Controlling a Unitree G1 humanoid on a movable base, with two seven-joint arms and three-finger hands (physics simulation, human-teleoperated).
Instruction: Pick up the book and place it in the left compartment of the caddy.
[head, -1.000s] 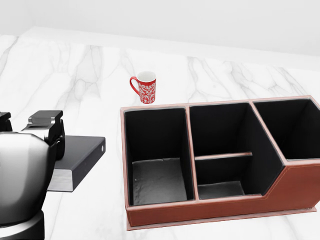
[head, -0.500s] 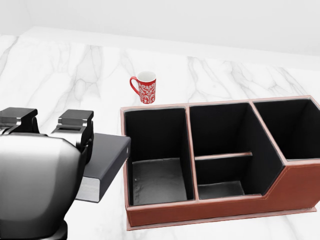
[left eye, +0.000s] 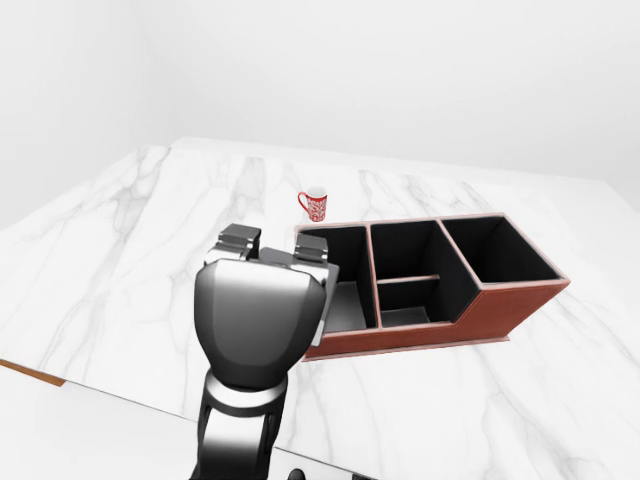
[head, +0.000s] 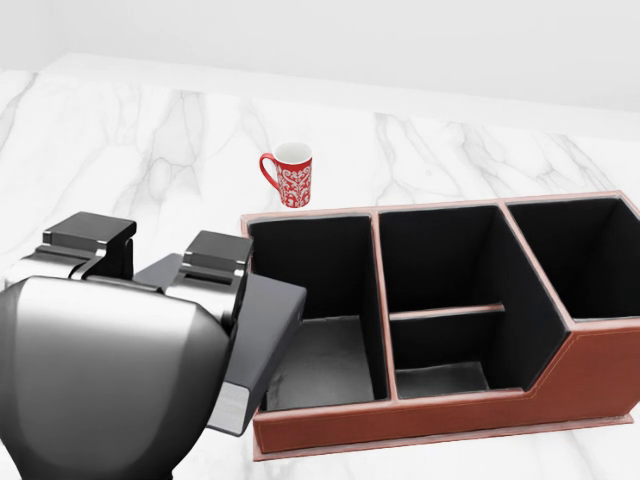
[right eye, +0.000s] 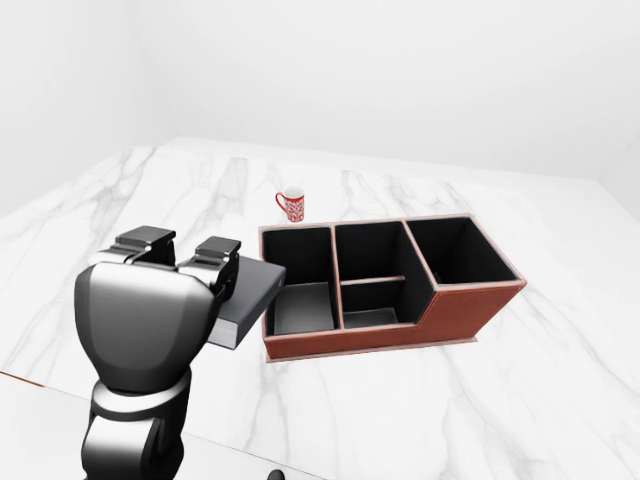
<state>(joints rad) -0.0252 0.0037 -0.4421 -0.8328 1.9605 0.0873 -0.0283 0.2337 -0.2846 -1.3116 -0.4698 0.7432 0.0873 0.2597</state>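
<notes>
The robot's left hand (head: 150, 300) grips the flat dark grey book (head: 262, 330), its fingers (head: 215, 262) closed over the top cover. The book is held nearly level, its free end already overhanging the left wall of the reddish-brown leather caddy with black-lined compartments (head: 420, 420), above the left compartment (head: 315, 300). The right hand is out of view.

The main risk is the book's lower edge catching that left wall and jamming or shoving the caddy sideways. Held flat, it may also be too long for the compartment, so it could bridge the walls unless tilted. The red patterned ceramic mug (head: 291, 174), well beyond the caddy's far wall, looks safe.
</notes>
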